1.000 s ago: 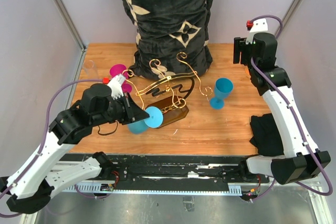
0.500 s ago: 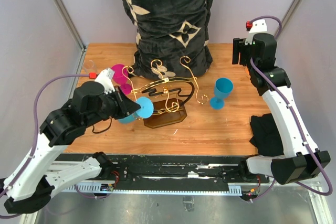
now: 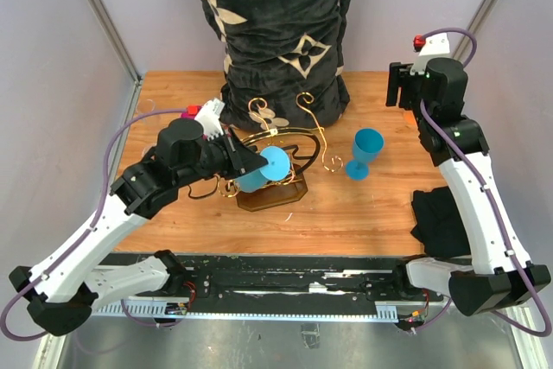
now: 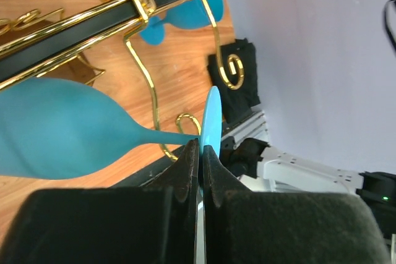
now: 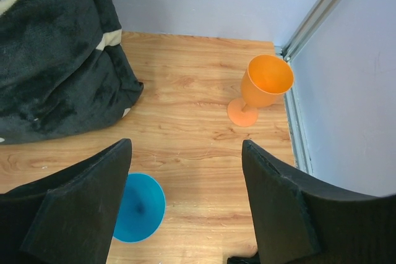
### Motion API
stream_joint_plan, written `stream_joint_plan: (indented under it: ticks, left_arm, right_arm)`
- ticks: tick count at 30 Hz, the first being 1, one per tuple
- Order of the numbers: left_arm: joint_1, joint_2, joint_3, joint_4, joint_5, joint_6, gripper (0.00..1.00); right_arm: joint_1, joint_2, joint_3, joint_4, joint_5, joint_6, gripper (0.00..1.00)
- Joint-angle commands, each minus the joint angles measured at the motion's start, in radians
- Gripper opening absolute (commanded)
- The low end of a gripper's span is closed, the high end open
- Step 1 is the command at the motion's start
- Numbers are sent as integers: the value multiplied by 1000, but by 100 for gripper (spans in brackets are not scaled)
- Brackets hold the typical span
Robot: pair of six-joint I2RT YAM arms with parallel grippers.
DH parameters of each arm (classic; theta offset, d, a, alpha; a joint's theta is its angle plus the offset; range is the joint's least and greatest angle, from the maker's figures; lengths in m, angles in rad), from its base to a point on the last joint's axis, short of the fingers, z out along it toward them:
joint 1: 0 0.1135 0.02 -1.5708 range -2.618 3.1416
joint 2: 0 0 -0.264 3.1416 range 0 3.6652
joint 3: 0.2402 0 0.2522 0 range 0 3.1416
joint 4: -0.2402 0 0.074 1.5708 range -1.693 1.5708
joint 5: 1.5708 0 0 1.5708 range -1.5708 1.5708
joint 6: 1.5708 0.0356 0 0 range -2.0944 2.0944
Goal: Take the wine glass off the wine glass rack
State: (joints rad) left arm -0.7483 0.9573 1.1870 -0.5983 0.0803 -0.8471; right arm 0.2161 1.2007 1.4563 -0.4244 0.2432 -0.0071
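Turquoise plastic wine glass [image 4: 68, 131] is lying on its side at the centre of the top view, bowl toward the lower left. Its stem is crossing the scrolls of the gold curly wire rack [image 3: 289, 136], above the rack's dark brown hexagonal base [image 3: 275, 199]. It is not yet clear of the wire, as far as I can judge. The left gripper [image 4: 199, 150] is pinching only the edge of the glass's thin round foot [image 4: 211, 112], fingers clamped nearly together. The right gripper [image 5: 185, 153] is idling at the upper right, fingers wide apart and holding nothing. Main risk: with so narrow a hold, the heavy bowl may be levering the foot out of the pinch, so the glass drops. Second risk: the stem or bowl hooks a spiral tip while pulling away, dragging or tipping the rack toward the blue upright glass [image 3: 365, 153].
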Motion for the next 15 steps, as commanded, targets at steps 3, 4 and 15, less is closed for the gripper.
stream_joint_plan:
  ticks: [3,4,15]
  left_arm:
    - [4,-61,81,117,43,-41,1]
    - [4,-64,94,117,50,-48,0]
    - [4,-60,274,65,129,-1,0]
  right_arm:
    - [-10,-15,3,-36,-69,60,73]
    - [-9,-20,1,-48,-96,83,73]
    - [0,-125,-142,219,-1022,521,66]
